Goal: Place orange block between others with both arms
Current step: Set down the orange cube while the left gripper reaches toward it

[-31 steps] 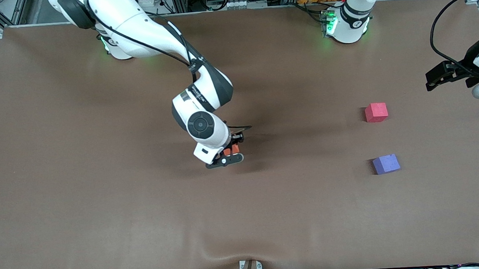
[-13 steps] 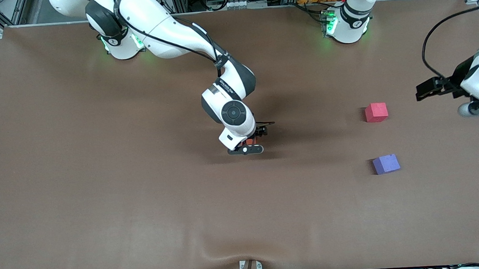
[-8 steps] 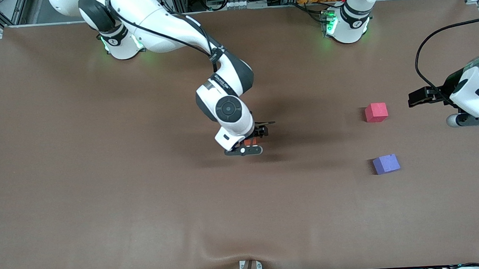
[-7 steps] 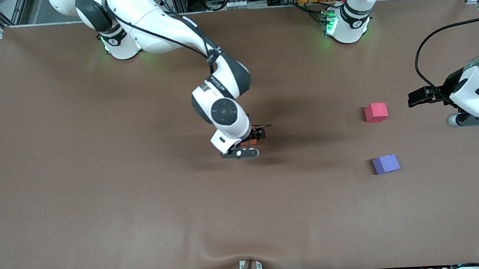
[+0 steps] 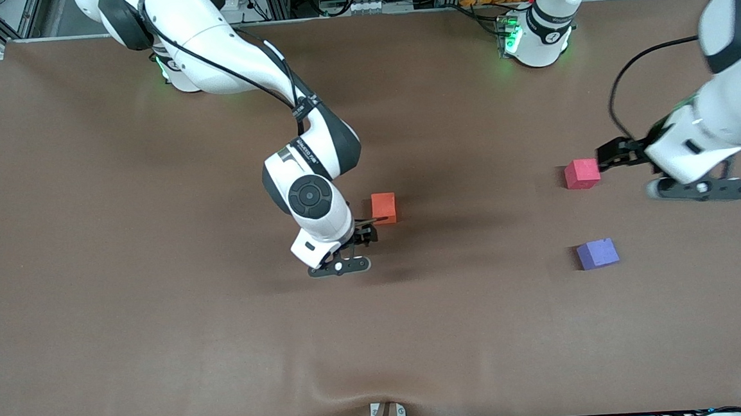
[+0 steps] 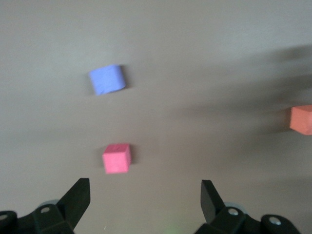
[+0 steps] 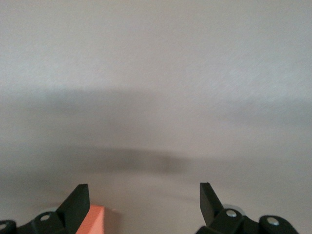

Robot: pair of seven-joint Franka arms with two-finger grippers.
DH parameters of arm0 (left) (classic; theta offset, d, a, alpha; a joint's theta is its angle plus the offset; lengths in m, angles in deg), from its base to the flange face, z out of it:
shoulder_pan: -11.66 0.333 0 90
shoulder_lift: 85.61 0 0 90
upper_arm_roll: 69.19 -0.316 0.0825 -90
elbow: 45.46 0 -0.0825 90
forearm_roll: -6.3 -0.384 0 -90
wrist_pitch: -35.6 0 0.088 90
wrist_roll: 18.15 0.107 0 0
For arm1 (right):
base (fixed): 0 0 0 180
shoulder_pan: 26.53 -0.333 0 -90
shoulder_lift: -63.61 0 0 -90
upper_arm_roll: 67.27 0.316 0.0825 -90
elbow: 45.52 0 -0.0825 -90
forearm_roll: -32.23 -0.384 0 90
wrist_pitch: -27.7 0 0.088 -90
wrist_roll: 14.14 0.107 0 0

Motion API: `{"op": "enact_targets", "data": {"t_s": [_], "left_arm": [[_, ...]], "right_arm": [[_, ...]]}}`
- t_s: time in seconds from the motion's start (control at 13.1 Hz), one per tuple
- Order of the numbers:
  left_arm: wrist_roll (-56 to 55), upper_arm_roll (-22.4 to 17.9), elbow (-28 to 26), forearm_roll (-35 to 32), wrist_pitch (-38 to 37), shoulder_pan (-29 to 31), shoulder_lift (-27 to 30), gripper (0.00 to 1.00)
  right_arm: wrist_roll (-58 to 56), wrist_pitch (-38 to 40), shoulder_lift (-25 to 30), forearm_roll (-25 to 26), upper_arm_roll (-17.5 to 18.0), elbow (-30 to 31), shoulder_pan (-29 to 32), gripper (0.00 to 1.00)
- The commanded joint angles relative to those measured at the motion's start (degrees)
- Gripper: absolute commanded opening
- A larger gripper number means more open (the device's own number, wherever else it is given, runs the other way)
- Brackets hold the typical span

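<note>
The orange block (image 5: 383, 207) rests on the brown table near its middle, with nothing holding it. My right gripper (image 5: 340, 266) hangs open and empty just beside it, toward the right arm's end. In the right wrist view the orange block (image 7: 92, 220) shows next to one fingertip (image 7: 78, 197) of the right gripper (image 7: 142, 192). The pinkish-red block (image 5: 582, 173) and the purple-blue block (image 5: 597, 253) stand toward the left arm's end, the purple-blue one nearer the front camera. My left gripper (image 5: 697, 189) is open and empty high above the table. In the left wrist view the left gripper (image 6: 145, 187) faces the pinkish-red block (image 6: 117, 158), the purple-blue block (image 6: 107, 79) and the orange block (image 6: 301, 119).
The brown table cover (image 5: 158, 311) stretches wide and bare round the blocks. A gap of nearly two blocks' width lies between the pinkish-red and purple-blue blocks. Both arm bases (image 5: 537, 37) stand along the edge farthest from the front camera.
My right gripper has drawn off the orange block toward the right arm's end, leaving it alone on the table. My left arm has swung in toward the pinkish-red block.
</note>
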Motion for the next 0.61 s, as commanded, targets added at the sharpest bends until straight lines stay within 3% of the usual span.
{"op": "enact_targets", "data": {"t_s": [0.0,0.15,0.54], "left_arm": [[-0.4,-0.2,1.5,1.1,2.5,-4.2,-3.0,1.0],[-1.6,-0.1,1.9,1.9,4.8,-6.6,-5.1,1.0],[-16.7,-0.3,3.4,2.8,10.1,-16.3,-11.0,1.0]], "right_arm": [[-6.2,2.6,6.2,1.2,-1.6,5.3,2.1,1.0],[-11.4,4.7,11.6,1.1,-1.9,10.8,6.1,1.0],[-23.6,4.7,29.1,1.1,-2.0,28.0,17.7,1.0]]}}
